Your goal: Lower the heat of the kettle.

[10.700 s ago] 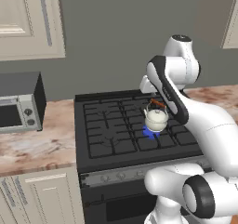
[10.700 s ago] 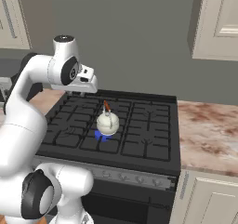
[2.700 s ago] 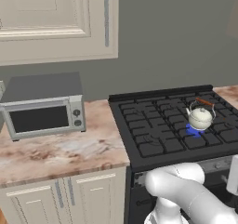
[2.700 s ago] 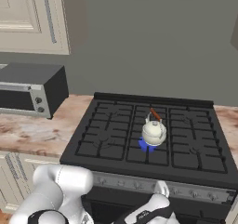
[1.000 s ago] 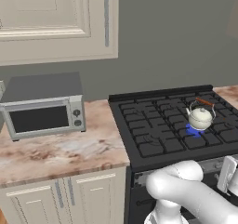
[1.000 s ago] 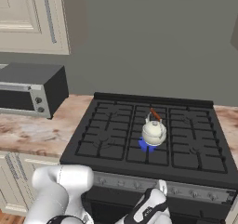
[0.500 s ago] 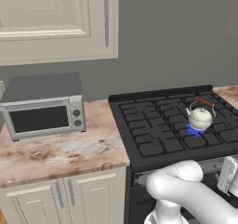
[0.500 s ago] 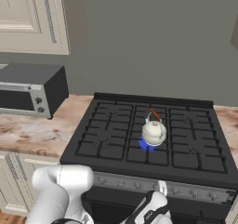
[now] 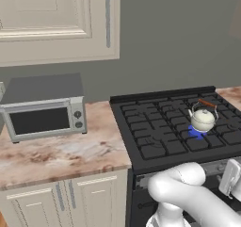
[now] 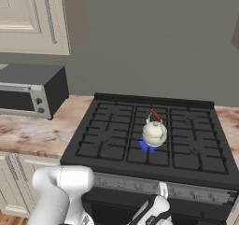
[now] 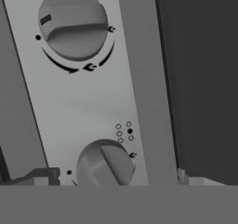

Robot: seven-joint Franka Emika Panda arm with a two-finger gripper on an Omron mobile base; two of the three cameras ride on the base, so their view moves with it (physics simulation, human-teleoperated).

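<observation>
Grey wall is standing behind a kitchen with a pink and brown stone surface (image 9: 61, 153) and cream cupboards (image 9: 56, 23) hanging above it. On that surface a silver microwave (image 9: 44, 118) is sitting to the left of a black stove (image 10: 144, 140). The kettle (image 10: 154, 132) is sitting on the stove's dark grates, near the middle in the right base view and toward the right side in the left base view (image 9: 203, 118). It is round and cream-white, and its thin wire handle with a red-brown top is arching over it. A small blue flame (image 10: 147, 146) is glowing under the kettle. The white arm is bending down low in front of the stove, and the hand (image 11: 111, 177) is pointing at the stove's grey front panel (image 11: 88, 102). In the hand view two round grey knobs are showing on this panel. One knob (image 11: 73, 23) is sitting higher in that view with dark curved marks beside it. The other knob (image 11: 104, 165) is sitting right between the two dark fingertips (image 11: 39, 175), which are standing apart on either side of it. The hand is spread wide, and I cannot tell if the tips are touching the knob.
</observation>
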